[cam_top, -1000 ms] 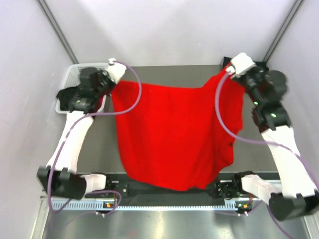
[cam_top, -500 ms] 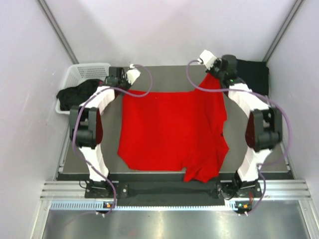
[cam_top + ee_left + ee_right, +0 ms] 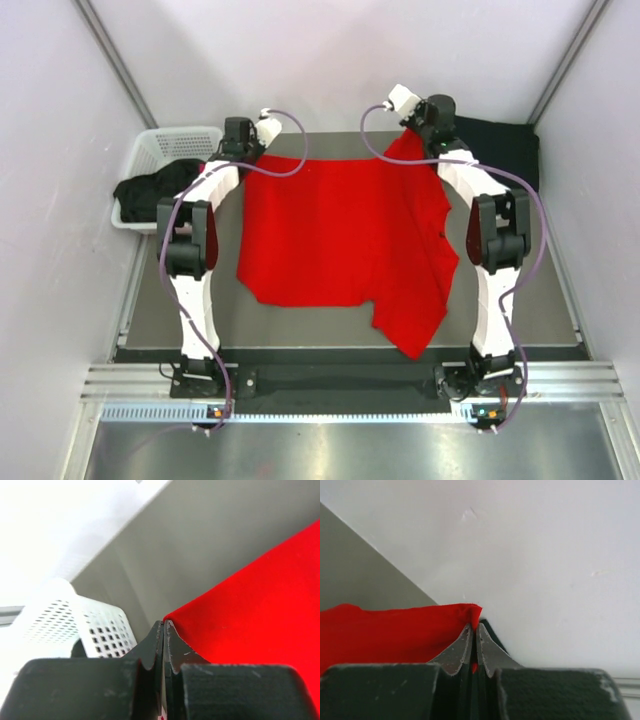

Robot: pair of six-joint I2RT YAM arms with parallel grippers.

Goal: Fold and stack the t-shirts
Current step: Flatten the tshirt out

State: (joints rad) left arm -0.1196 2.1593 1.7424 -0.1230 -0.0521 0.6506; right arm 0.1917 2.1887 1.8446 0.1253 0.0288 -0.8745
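Top external view: the bench (image 3: 545, 270) carries the red t-shirt (image 3: 340, 240), which now lies flatter and farther from the near edge than a second ago. Then its lower hem hung over the front rail. Now that hem rests on the bench, with one pointed flap at the near right reaching toward the rail. The shirt's far edge has been drawn toward the back wall, and both arms have stretched out long and straight from their bases. A second ago they were bent wide to either side.

At the far left corner sits the white basket (image 3: 180, 140), with black cloth (image 3: 150, 188) lying in its near part. A black t-shirt (image 3: 505, 150) lies at the far right corner, just beside the red one.

On the left wrist view, the left gripper (image 3: 164, 630) has its jaws pressed together on the far left corner of the red shirt, the basket close by on its left. On the right wrist view, the right gripper (image 3: 472, 630) is likewise clamped on the far right corner, with a small red peak bunched just above the closed tips.
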